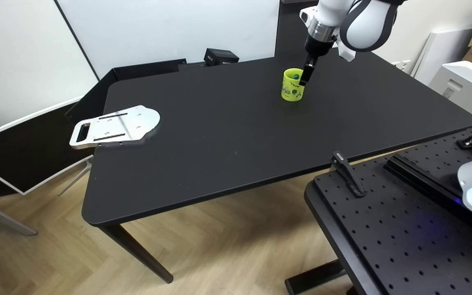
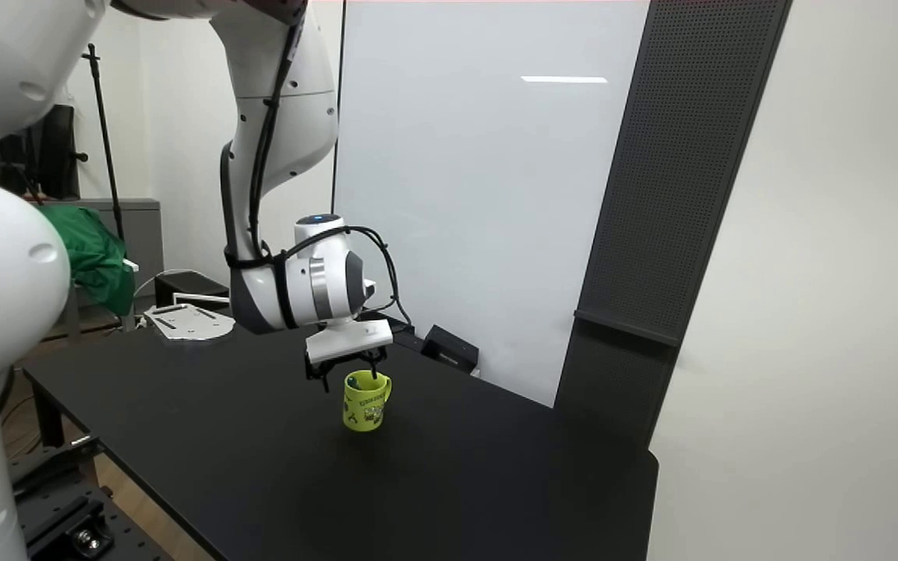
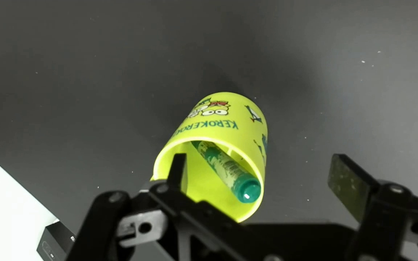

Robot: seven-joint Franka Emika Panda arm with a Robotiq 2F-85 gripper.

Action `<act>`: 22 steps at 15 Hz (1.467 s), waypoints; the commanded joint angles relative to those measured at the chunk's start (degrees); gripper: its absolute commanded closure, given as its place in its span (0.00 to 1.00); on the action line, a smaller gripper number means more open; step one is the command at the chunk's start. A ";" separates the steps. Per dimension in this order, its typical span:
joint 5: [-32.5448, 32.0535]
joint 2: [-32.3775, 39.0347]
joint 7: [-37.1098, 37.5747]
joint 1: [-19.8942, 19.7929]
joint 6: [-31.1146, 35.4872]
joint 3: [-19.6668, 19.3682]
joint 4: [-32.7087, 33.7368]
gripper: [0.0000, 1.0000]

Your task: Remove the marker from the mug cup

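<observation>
Marker (image 3: pixel 225 168) leans slantwise inside the mug (image 3: pixel 243 136), its green end near the rim; the mug stands upright on the tabletop (image 1: pixel 219 143). The claw (image 3: pixel 259 172) is spread wide at the mug's mouth, gripping nothing. In the wrist view one of its fingers (image 3: pixel 177 170) overlaps the opening while its partner stands outside the mug's side; how low they hang, I cannot tell.

That offset is the likeliest source of trouble. Closing from here could pinch the mug's side along with the marker, so both might lift together. Coming down first could set a finger on the rim and tip the mug over. Since the marker seems not to rise clear of the rim, a shallow grasp might slip off its rounded end.

Counted: one marker, one mug, one claw with two fingers, one flat white plate (image 1: pixel 119 125) jutting over the tabletop's edge, and one small black box (image 1: pixel 221 57) by the far side.
</observation>
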 commanded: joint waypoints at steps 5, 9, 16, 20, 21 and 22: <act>0.10 3.93 0.52 4.37 2.89 -3.05 3.67 0.26; 0.21 4.56 0.56 6.34 3.58 -4.80 4.30 0.53; 0.87 4.73 0.91 9.24 3.68 -7.57 4.88 0.95; 1.91 4.37 1.09 9.85 2.74 -8.27 4.92 0.94; 2.37 3.94 1.07 9.17 1.84 -7.53 4.87 0.94; 2.84 3.58 1.12 8.64 0.96 -6.91 4.86 0.94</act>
